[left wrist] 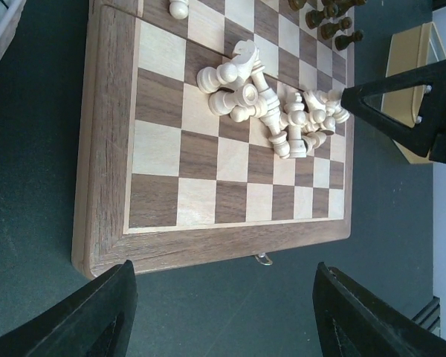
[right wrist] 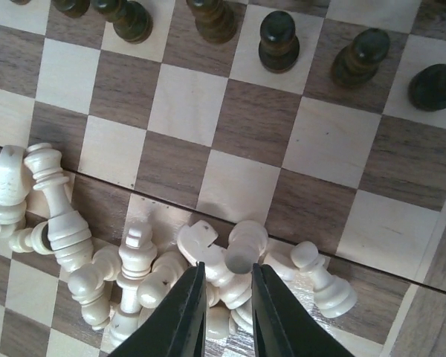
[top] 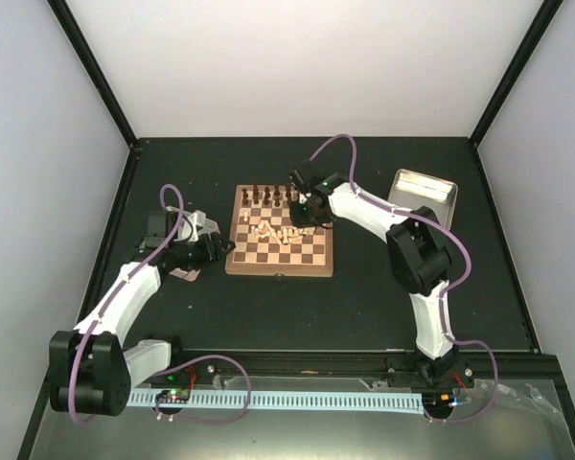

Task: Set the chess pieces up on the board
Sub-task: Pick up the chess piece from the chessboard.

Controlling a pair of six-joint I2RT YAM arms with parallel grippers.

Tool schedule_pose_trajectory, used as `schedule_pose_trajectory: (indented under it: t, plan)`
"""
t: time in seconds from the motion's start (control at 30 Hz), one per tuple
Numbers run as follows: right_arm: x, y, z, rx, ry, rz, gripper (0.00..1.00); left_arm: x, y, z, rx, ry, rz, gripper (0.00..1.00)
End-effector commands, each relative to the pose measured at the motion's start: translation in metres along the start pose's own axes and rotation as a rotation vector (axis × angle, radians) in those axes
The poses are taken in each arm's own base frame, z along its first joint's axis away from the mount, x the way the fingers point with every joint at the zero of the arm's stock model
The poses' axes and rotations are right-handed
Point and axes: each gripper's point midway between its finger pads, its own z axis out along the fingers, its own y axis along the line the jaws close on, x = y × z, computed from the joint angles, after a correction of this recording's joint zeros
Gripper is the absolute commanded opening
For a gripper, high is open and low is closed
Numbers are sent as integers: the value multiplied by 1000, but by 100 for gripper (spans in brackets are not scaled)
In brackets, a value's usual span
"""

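Left gripper (left wrist: 224, 274) fingers (left wrist: 89, 316) stand wide and empty before the near rim of the square brown-and-tan checked wooden chessboard (left wrist: 104, 186); toppled pale cream wooden chess pieces (left wrist: 271, 111) heap mid-board. Right gripper (right wrist: 228, 274) fingers (right wrist: 182, 316) stand narrow, flanking one cream piece in the heap, grip unconfirmed. From above, open black tabletop (top: 364, 297) surrounds the board.

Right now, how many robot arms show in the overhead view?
2. The left arm sits left of the board, left gripper open. The right arm reaches over the board's far right part, right gripper tips in the heap of fallen chess pieces. Neither is hidden.
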Motion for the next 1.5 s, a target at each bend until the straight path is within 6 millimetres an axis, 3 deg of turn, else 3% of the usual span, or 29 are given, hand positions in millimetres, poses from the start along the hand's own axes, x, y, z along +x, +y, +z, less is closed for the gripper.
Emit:
schedule_pose_trajectory:
  t: [0.0,0.83,1.03,1.17,1.3,1.43,1.47]
  plan:
    - [-9,-6,-2,58,-10,4,20,2,-3,2,13,16,20,67]
    - [-6,-3,11,72,86,-17,20,2,-5,1,21,21,20,68]
    - [-2,-3,13,74,110,-23,25,2,-12,-6,36,13,19,68]
    - [-4,-6,17,93,102,-22,18,1,-21,-16,51,-8,30,68]
    - [-8,-10,18,112,73,-19,3,3,-31,-30,67,-47,50,68]
    - [-14,-7,5,88,12,-26,1,6,-37,-41,75,-69,68,68]
    - [-17,-5,-6,69,-20,-27,1,7,-38,-43,76,-75,72,68]
